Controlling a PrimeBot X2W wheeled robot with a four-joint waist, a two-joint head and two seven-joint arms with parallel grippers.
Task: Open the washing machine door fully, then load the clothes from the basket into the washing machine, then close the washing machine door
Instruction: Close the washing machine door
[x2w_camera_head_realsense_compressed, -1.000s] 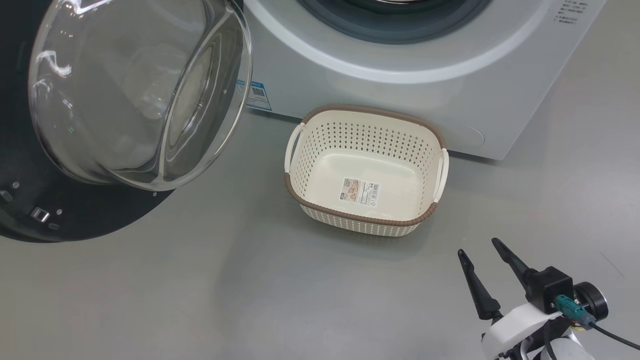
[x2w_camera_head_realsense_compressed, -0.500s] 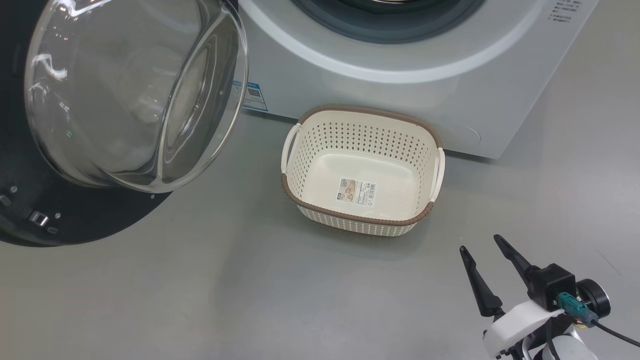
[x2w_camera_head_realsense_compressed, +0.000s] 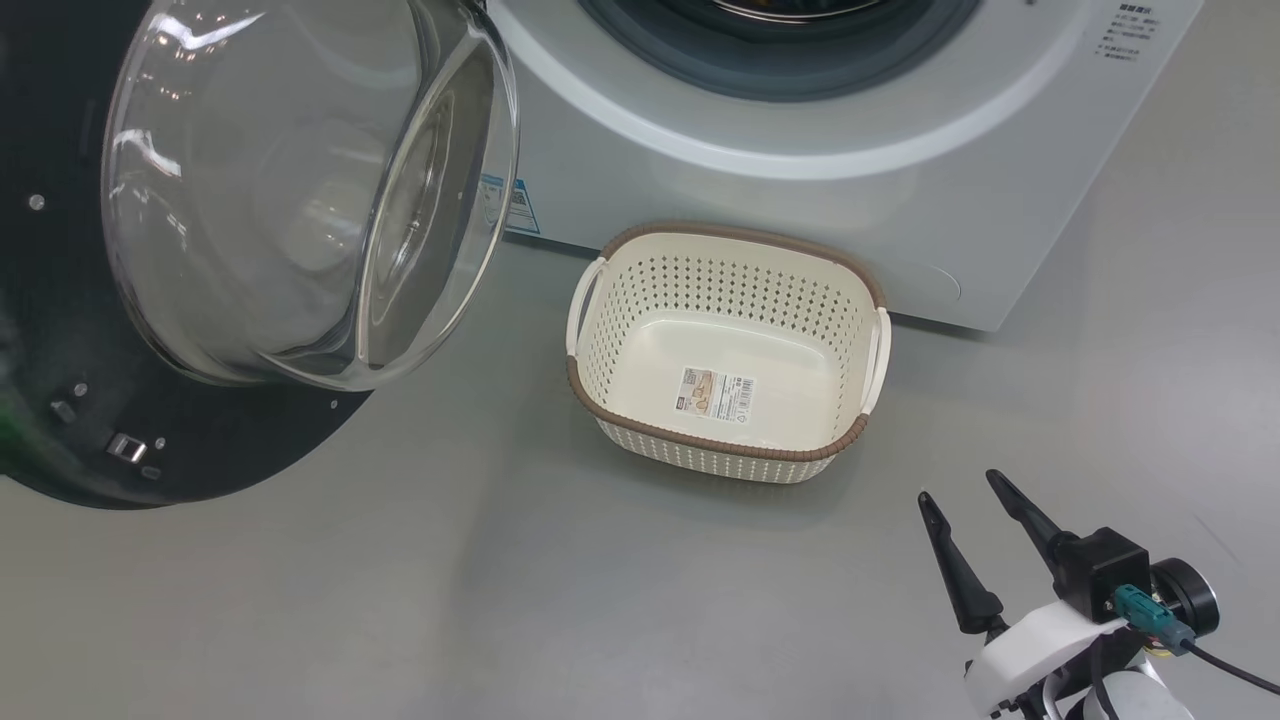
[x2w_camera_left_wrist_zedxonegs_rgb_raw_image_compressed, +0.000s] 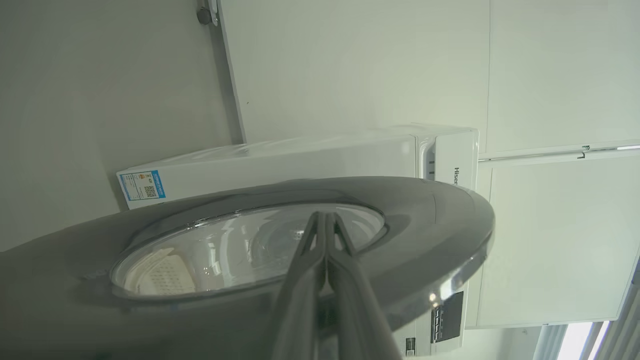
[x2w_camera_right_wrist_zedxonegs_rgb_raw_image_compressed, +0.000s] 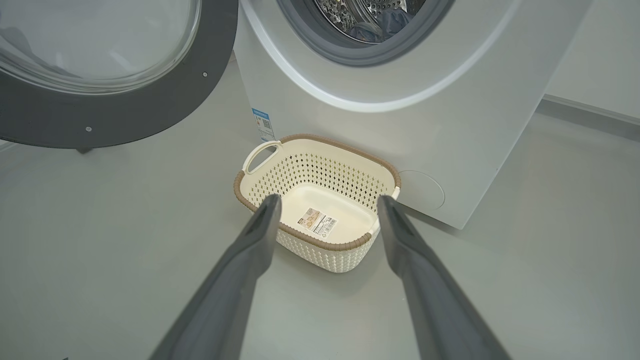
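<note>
**1.** Washing machine door (x2w_camera_head_realsense_compressed: 290, 200): large, round, with a wide glossy black rim and a bulging clear glass bowl. It stands swung open at the upper left of the head view. A small metal latch (x2w_camera_head_realsense_compressed: 125, 447) sits on the rim at lower left.

**2.** Washing machine (x2w_camera_head_realsense_compressed: 800, 200): big white front-loading box with a grey rubber gasket, at top centre. A blue energy sticker (x2w_camera_head_realsense_compressed: 520, 210) is low on its corner, beside the glass bowl.

**3.** Basket (x2w_camera_head_realsense_compressed: 720, 290): small cream-white perforated plastic basket with a brown woven-look rim and 2 white side handles. It stands at centre frame on the floor, just before the machine, holding only 1 label sticker (x2w_camera_head_realsense_compressed: 717, 392).

**4.** Clothes (x2w_camera_right_wrist_zedxonegs_rgb_raw_image_compressed: 387, 22): a fold of bluish fabric inside the perforated steel drum (x2w_camera_right_wrist_zedxonegs_rgb_raw_image_compressed: 350, 10).

**5.** Right gripper (x2w_camera_head_realsense_compressed: 957, 487): 2 long dark fingers spread apart, holding nothing, at lower right, clear of the basket.

**6.** Left gripper (x2w_camera_left_wrist_zedxonegs_rgb_raw_image_compressed: 325, 215): 2 fingers pressed together with nothing between them, at bottom centre of the left wrist view, over the door's outer face. Whether they touch it cannot be told.

**Surface and room:** smooth grey floor (x2w_camera_head_realsense_compressed: 500, 600) and pale wall panels (x2w_camera_left_wrist_zedxonegs_rgb_raw_image_compressed: 350, 65).

**Views:**
- The right wrist view looks into the drum.
- The left wrist view shows the basket through the glass and the machine's dark control panel (x2w_camera_left_wrist_zedxonegs_rgb_raw_image_compressed: 447, 322).
</note>
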